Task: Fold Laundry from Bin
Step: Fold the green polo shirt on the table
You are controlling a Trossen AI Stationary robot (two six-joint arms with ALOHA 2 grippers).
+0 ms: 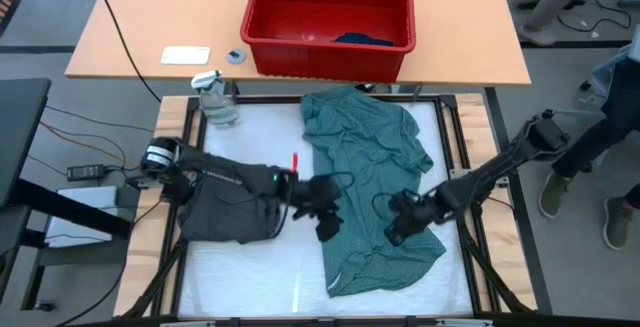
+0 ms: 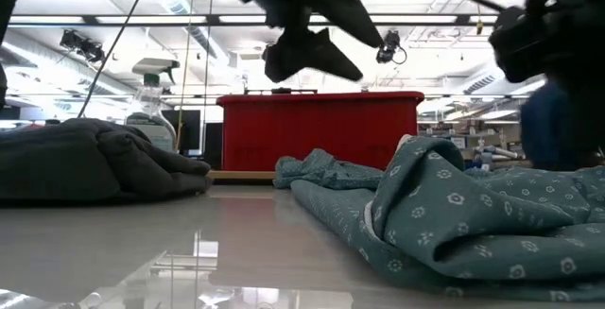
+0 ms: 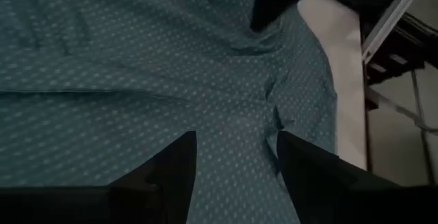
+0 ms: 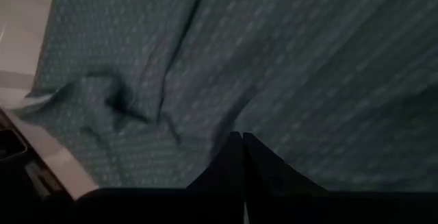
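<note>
The teal-green dotted T-shirt (image 1: 370, 182) lies spread on the white table top, rumpled along its near part (image 2: 454, 214). A dark grey piece (image 1: 225, 207) lies folded at the table's left. My left gripper (image 3: 236, 142) hangs open above the shirt's left edge (image 1: 325, 217), well clear of the table in the low view (image 2: 312, 49). My right gripper (image 4: 241, 136) is shut, with nothing between its fingers, over the shirt's near right part (image 1: 400, 229). The red bin (image 1: 330, 12) stands on a wooden table past the far edge, with a dark blue piece (image 1: 362, 39) inside.
A spray bottle (image 1: 215, 97) stands at the table's far left corner. A white card (image 1: 185, 55) and a small round thing (image 1: 236, 55) lie on the wooden table beside the bin. A person's legs (image 1: 600, 167) show to the right of the table.
</note>
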